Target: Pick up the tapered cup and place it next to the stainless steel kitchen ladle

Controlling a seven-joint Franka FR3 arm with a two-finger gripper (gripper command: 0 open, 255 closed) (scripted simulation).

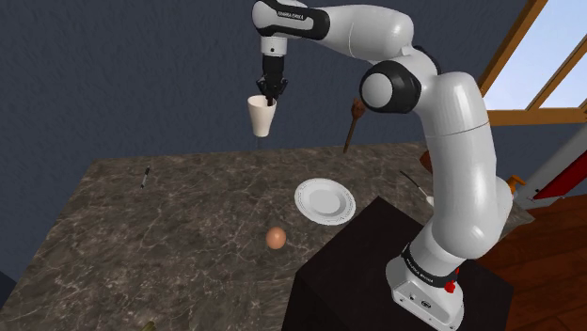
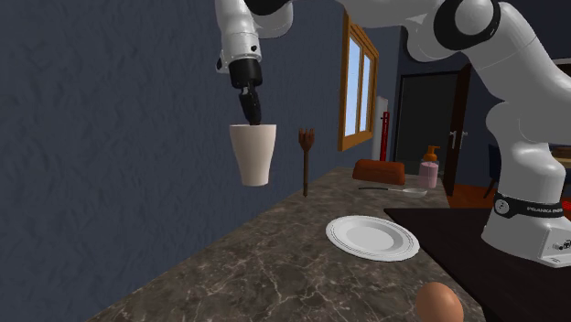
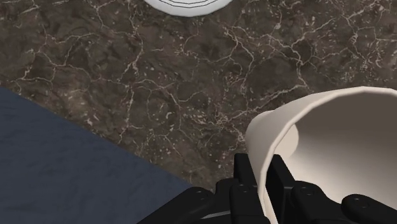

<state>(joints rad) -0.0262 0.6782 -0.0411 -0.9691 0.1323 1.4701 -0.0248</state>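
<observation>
A cream tapered cup hangs upright in the air, well above the dark marble counter. My gripper is shut on its rim from above, one finger inside the cup and one outside. The wrist view shows the cup's rim clasped between the black fingers, with the counter far below. A thin, small utensil, not the ladle, lies on the counter toward the shoulder view's left, far from the cup.
A white plate and a brown egg rest on the counter near the black stand. A brown wooden fork stands upright by the dark blue wall. A brown loaf and pink bottle sit farther back.
</observation>
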